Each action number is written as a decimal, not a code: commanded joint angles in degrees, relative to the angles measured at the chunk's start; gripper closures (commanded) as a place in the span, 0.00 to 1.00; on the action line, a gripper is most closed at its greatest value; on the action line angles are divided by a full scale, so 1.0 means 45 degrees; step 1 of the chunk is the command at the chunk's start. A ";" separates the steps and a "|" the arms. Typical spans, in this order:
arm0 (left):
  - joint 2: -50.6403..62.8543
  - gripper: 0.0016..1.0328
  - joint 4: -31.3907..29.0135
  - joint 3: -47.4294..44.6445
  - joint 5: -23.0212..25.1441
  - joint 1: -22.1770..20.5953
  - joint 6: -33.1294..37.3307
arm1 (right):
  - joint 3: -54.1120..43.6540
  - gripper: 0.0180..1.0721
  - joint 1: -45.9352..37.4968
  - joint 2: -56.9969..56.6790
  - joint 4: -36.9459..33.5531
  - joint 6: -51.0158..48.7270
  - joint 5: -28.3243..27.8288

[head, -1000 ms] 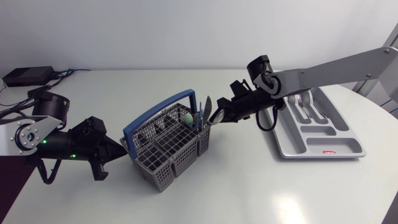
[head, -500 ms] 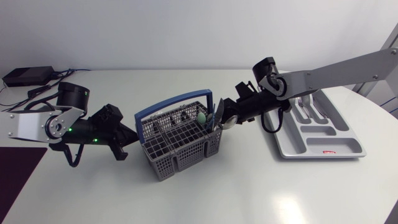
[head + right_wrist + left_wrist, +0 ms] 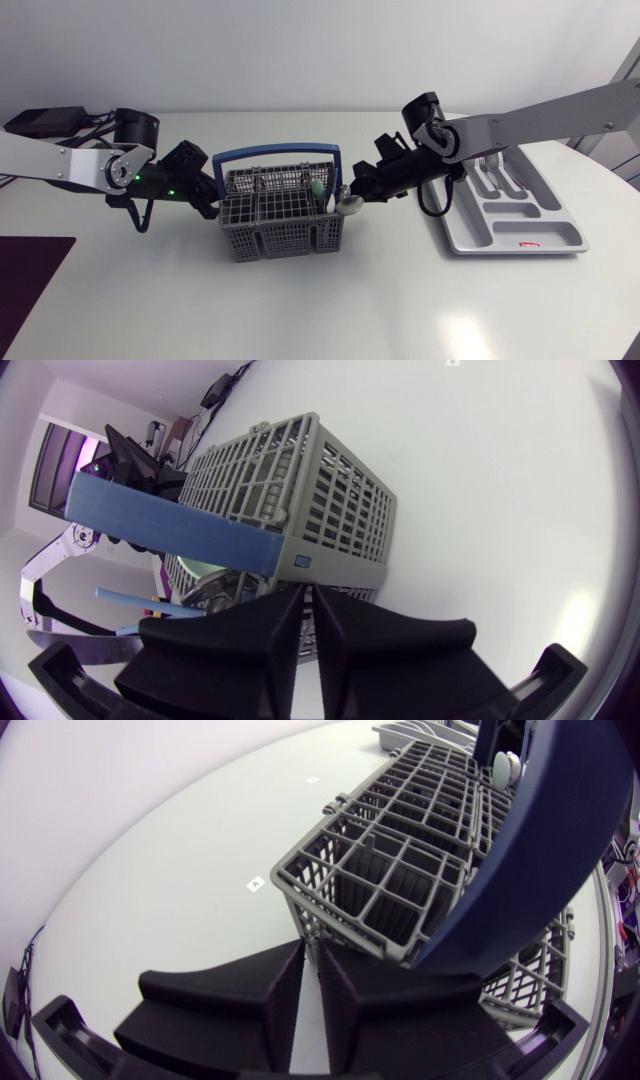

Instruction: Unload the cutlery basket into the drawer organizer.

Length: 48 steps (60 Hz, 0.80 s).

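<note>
1. The desk (image 3: pixel 320 300) is white and carries everything. Your left arm (image 3: pixel 60 165) comes in from its left side and your right arm (image 3: pixel 540 110) from its right.
2. The drawer organizer (image 3: pixel 560 232) lies flat at the desk's right, under your right arm and well apart from the basket. A few stored pieces (image 3: pixel 492 170) already lie in its far compartments.
3. The cutlery basket (image 3: pixel 280 235) is grey and stands upright mid-desk between your two pincers. Its blue handle (image 3: pixel 275 155) is raised and its long axis runs left to right.
4. Your left pincer (image 3: pixel 208 197) is closed to a hairline slit and holds nothing. Its tips are against the basket's left end wall at the rim.
5. Your right pincer (image 3: pixel 355 190) is also closed to a slit, with nothing seen in it. Its tips are at the basket's right end wall, just under the handle pivot.
6. The cutlery left to unload includes a spoon (image 3: pixel 349 204), a knife, a white-tipped piece, a green-tipped piece (image 3: pixel 315 187) and, in the right wrist view, a blue-handled piece (image 3: pixel 130 597). All sit at the basket's right end, standing roughly upright, with the spoon out at the rim.
7. Key relation: that cutlery is just beside your right pincer, with its long axes near vertical. Your right arm is far nearer and is on the organizer's side. My read is that you open it and take a handle from above, while the left braces the far end.
</note>
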 commanded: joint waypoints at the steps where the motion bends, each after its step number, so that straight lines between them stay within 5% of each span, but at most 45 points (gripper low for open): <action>1: 0.0178 0.87 0.0231 0.0476 0.0254 0.0121 -0.0438 | 0.0281 0.86 0.0134 0.0068 0.0195 0.0289 0.0278; 9: -0.0661 0.87 0.0211 -0.0012 0.0254 0.0609 -0.0458 | -0.0969 0.82 0.0056 -0.1416 0.0722 -0.0414 0.1841; 23: -0.3786 0.85 -0.0492 -0.1496 0.1191 0.1605 -0.0438 | -0.3293 0.48 0.0446 -0.5479 0.1386 -0.1547 0.4829; 48: -0.7790 0.85 -0.2718 -0.3215 0.1894 0.0765 -0.0536 | -0.2687 0.43 0.2809 -0.8897 -0.1309 -0.1938 0.7798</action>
